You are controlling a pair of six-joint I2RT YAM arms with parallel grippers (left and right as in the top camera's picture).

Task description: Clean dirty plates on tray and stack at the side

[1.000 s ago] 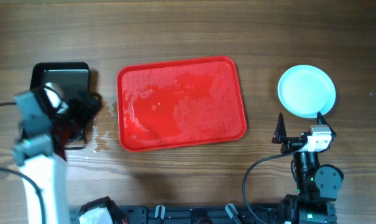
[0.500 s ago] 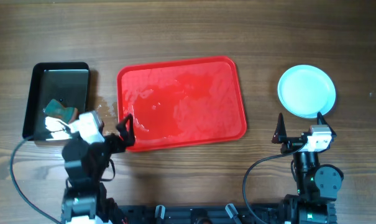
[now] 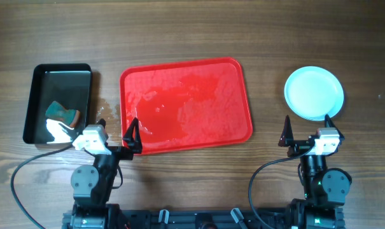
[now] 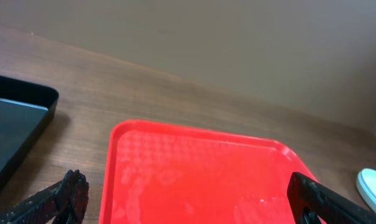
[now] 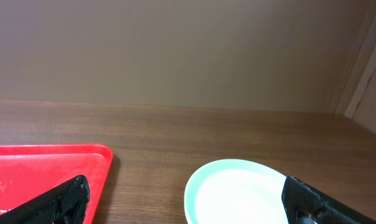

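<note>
The red tray lies mid-table with wet streaks and no plates on it. It also shows in the left wrist view and at the left of the right wrist view. The pale mint plates sit as one stack on the table right of the tray, clean on top, also seen in the right wrist view. My left gripper is open and empty at the tray's near left corner. My right gripper is open and empty just in front of the plates.
A black rectangular pan stands left of the tray, holding a green and orange sponge and some water. Its corner shows in the left wrist view. Water drops lie on the wood between pan and tray.
My left arm has moved from over the black pan to the tray's near left corner, leaving the sponge in the pan. The right arm and the plates have not moved.
</note>
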